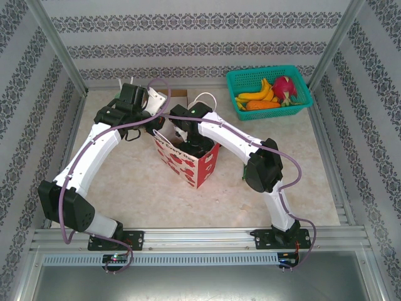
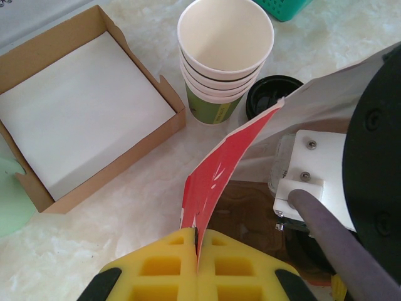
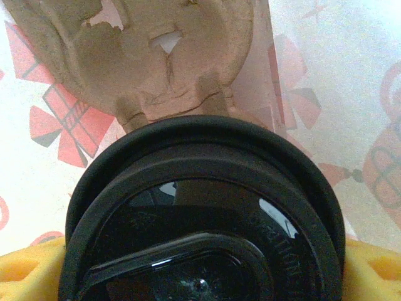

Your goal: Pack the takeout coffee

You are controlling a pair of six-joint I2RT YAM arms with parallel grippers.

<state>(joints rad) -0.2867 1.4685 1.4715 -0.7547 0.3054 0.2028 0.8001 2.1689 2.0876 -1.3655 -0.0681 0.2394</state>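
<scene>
Black-lidded takeout coffee (image 3: 200, 219) is gripped in the right gripper's (image 3: 200, 279) jaws inside the red-and-white paper bag (image 1: 199, 164), pulp cup tray (image 3: 156, 56) just beyond it, while the left gripper's (image 2: 197, 266) closed jaws pinch the bag's rim.

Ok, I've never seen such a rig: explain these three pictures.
Two white robot arms, left and right, are bolted to a pale table. One camera looks down from above; one rides each wrist. On the table: a red-and-white paper bag, a teal plastic basket of fruit, a stack of lidless green paper cups, a loose black lid and a cardboard box of white paper. The left pincer is shut on the bag's rim. The right pincer, inside the bag, grips the takeout coffee cup with its round black plastic lid.
</scene>
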